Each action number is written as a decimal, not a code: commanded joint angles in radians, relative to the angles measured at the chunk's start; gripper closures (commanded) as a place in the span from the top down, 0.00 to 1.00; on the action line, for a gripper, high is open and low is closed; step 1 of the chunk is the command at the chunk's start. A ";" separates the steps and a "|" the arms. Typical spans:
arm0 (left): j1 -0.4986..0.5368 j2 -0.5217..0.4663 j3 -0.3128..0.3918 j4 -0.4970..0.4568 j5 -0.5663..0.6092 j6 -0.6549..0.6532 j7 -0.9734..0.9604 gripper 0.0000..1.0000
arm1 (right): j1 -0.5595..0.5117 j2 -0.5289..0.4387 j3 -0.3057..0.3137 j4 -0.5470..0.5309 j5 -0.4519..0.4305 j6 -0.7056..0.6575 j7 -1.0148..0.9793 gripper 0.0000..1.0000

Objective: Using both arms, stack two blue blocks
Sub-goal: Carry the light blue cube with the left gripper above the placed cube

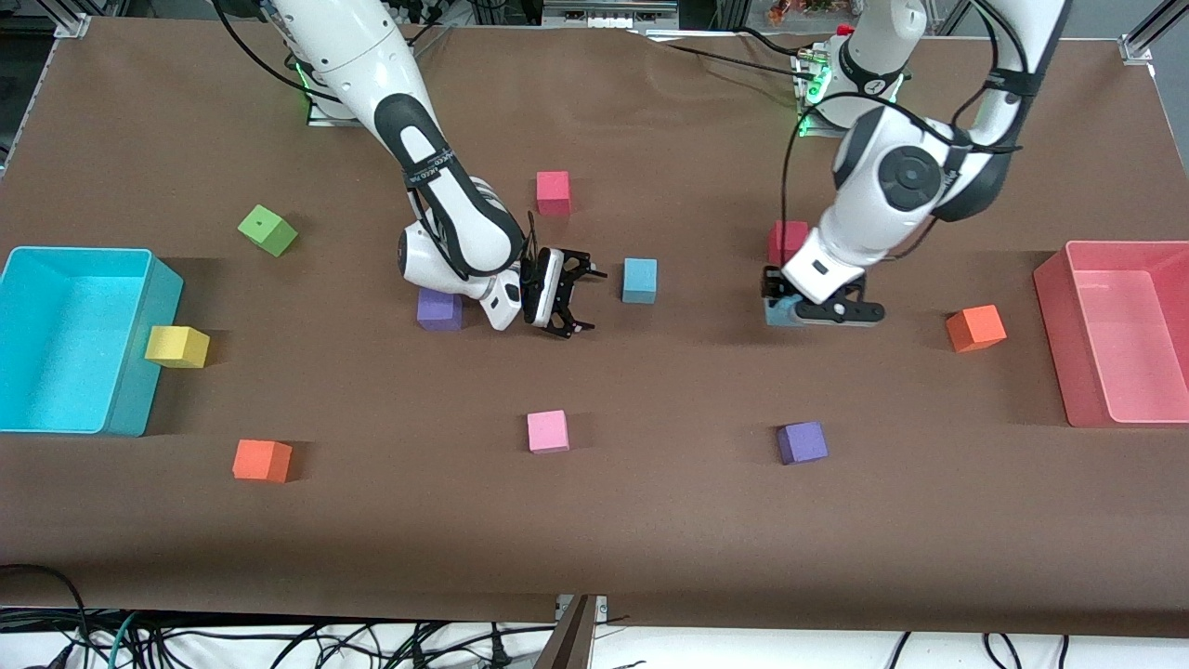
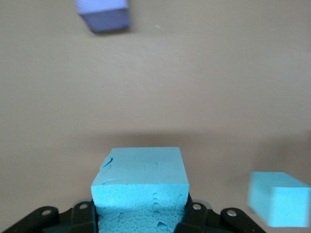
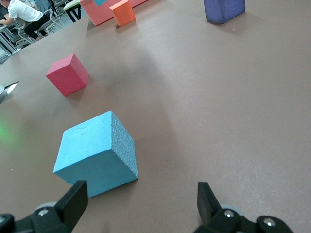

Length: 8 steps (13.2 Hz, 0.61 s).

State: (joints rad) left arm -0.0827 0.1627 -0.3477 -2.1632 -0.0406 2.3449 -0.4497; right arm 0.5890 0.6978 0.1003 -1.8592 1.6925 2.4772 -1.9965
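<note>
My left gripper [image 1: 786, 308] is shut on one light blue block [image 1: 778, 312], well above the table next to a red block [image 1: 787, 240]. In the left wrist view the block [image 2: 141, 182] fills the gap between the fingers [image 2: 197, 216]. The second light blue block [image 1: 639, 281] rests on the table mid-way between the arms and also shows in the left wrist view [image 2: 279, 199]. My right gripper [image 1: 568, 299] is open and empty, low beside that block, its jaws pointing at it. In the right wrist view the block [image 3: 95, 153] lies just ahead of the open fingers [image 3: 73, 201].
A cyan bin [image 1: 149, 372] stands at the right arm's end, a pink bin [image 1: 1054, 316] at the left arm's end. Purple cubes [image 1: 438, 308] [image 1: 802, 442], a red [image 1: 553, 192], pink [image 1: 547, 431], green [image 1: 267, 229], yellow [image 1: 176, 346] and orange cubes [image 1: 262, 460] [image 1: 975, 327] lie scattered.
</note>
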 commanded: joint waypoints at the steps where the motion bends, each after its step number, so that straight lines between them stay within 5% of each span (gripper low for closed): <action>1: -0.061 0.046 -0.043 0.069 -0.016 -0.030 -0.185 0.00 | -0.001 0.006 0.004 0.012 0.004 0.012 -0.018 1.00; 8: -0.213 0.204 -0.047 0.220 -0.016 -0.027 -0.395 0.00 | -0.002 0.006 0.004 0.012 0.003 0.012 -0.019 1.00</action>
State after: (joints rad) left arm -0.2710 0.3190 -0.4032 -2.0025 -0.0408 2.3377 -0.8191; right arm 0.5890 0.6978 0.0999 -1.8586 1.6924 2.4792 -1.9984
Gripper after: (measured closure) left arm 0.441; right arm 0.000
